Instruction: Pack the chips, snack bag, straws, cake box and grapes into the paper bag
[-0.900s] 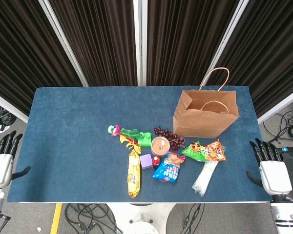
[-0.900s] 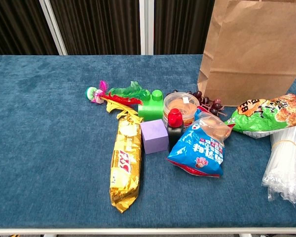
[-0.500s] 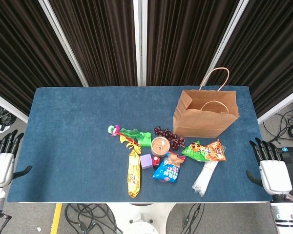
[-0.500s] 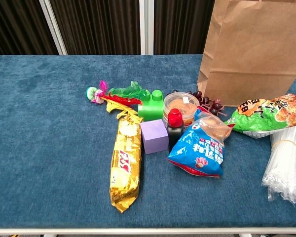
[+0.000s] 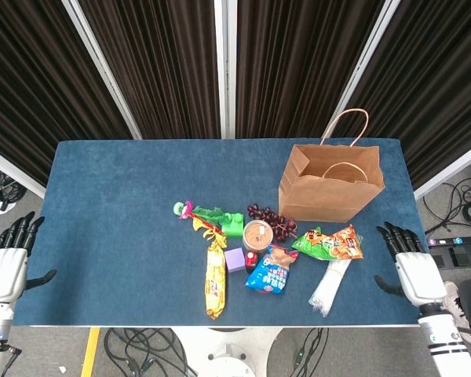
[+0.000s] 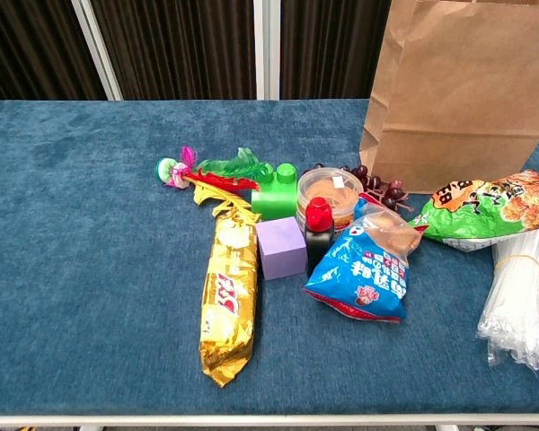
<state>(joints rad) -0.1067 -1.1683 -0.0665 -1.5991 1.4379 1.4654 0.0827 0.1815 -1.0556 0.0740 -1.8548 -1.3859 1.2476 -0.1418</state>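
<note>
Table: a blue fabric-covered table (image 5: 125, 220) in front of dark curtains, with everything on it.
Paper bag: a brown paper bag with looped handles (image 5: 331, 182) stands upright and open near the far right of the table.
Grapes: a bunch of dark purple grapes (image 5: 273, 219) lies just in front of the bag's left corner, touching a round clear-lidded cake box (image 5: 258, 232).
Chips: a long gold foil chips packet (image 5: 214, 279) lies lengthwise toward the front edge.
Snack bags: a blue snack bag (image 5: 270, 276) sits right of the small purple cube (image 5: 235, 260); a green and orange snack bag (image 5: 328, 243) lies in front of the paper bag.
Straws: a bundle of clear plastic straws (image 5: 330, 283) lies near the front right, partly under the green and orange bag.
Other items: a green toy block (image 6: 276, 190), a small dark bottle with a red cap (image 6: 318, 227).
Left hand: the left hand (image 5: 4, 265) hangs off the table's left edge, fingers apart, holding nothing.
Right hand: the right hand (image 5: 408, 267) is over the table's front right corner, fingers apart, holding nothing.
</note>
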